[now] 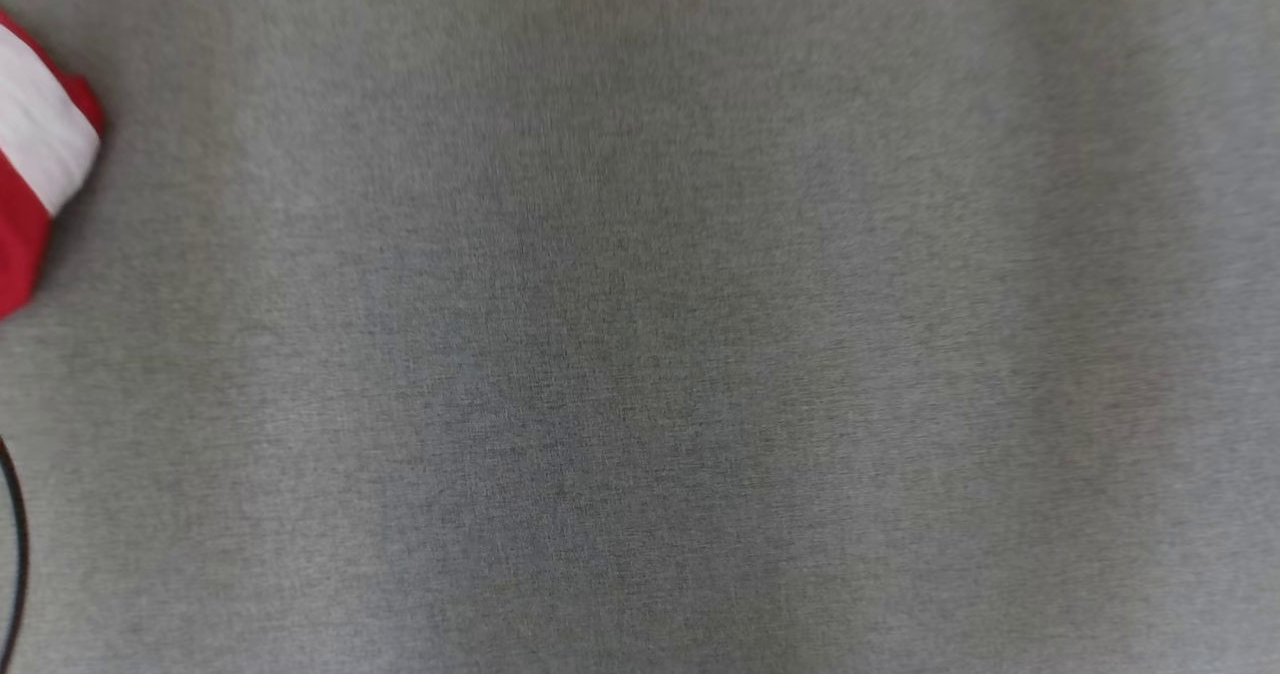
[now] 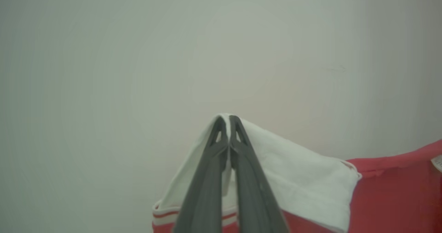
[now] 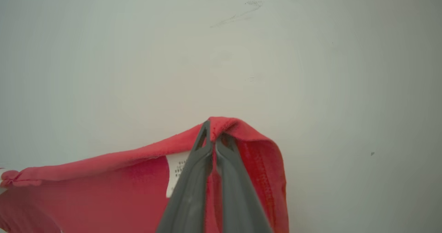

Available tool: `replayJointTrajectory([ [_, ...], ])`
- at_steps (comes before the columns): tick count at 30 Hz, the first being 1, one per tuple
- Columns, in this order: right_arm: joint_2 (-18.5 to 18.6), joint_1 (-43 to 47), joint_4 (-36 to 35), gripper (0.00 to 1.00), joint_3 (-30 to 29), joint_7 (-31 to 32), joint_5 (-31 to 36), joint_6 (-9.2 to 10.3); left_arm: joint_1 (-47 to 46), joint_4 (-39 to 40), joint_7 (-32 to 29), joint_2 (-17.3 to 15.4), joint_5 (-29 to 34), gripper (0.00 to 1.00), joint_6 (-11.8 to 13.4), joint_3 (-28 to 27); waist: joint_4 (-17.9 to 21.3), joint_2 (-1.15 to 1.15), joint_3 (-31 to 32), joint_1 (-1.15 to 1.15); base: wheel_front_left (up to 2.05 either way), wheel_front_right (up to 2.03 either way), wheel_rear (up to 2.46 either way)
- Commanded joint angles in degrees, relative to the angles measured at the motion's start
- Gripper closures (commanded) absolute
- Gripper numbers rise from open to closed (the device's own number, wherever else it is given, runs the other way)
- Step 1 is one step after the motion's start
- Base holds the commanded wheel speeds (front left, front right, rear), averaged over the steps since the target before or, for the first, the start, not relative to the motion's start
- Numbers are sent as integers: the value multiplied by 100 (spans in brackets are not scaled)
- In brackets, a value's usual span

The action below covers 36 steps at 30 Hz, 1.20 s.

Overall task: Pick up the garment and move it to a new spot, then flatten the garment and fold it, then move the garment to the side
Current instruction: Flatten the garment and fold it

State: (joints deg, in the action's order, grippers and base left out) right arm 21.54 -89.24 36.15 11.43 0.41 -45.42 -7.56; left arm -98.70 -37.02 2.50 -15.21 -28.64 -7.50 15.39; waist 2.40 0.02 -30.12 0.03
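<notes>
Left claw [image 2: 228, 120] and right claw [image 3: 214, 132] tight on garment [image 3: 103, 191]

In your right wrist view, the right gripper [image 3: 213, 131] rises from the bottom edge with its two dark fingers pressed together. A fold of the red garment [image 3: 103, 191] is pinched between the fingertips and curls over the right one. From that grip the fabric's upper edge runs down and to the left, as far as the frame's left side. A white label [image 3: 174, 172] with small print sits just beside the left finger. A stitched hem [image 3: 262, 170] hangs down to the right of the fingers. Behind lies a pale surface [image 3: 310, 87], with a faint scuff mark [image 3: 238, 15] near the top and a small dark speck [image 3: 372, 154] at the right
</notes>
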Motion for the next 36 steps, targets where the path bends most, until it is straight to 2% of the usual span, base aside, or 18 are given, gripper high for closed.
replayJointTrajectory([
  [1, 27, -366, 196, 100, 62, 52, 135, 14, -389, -213, 61, 29, 24, 100, 9, -18, -83, -2, -644, -3, 0, 0, 0],
  [6, 9, -1348, 814, 100, 149, 88, 316, 15, -1389, -866, 129, 85, 93, 100, 9, 150, -120, -2, -812, -3, 0, 0, 0],
  [11, -89, -1859, 1243, 100, 345, -2, 426, 14, -1915, -1376, 239, 62, 98, 100, 9, 350, -104, -2, -888, -3, 0, 0, 0],
  [27, -32, -2230, 1927, 100, 1026, -218, 67, 15, -2585, -2409, 560, -63, -198, 100, 11, 767, -24, -2, -927, -3, 0, 0, 0],
  [36, 25, -2573, 2190, 100, 1355, -424, -42, 15, -3004, -2769, 697, 41, -193, 100, 19, 930, -9, -2, -982, -3, 0, 0, 0],
])
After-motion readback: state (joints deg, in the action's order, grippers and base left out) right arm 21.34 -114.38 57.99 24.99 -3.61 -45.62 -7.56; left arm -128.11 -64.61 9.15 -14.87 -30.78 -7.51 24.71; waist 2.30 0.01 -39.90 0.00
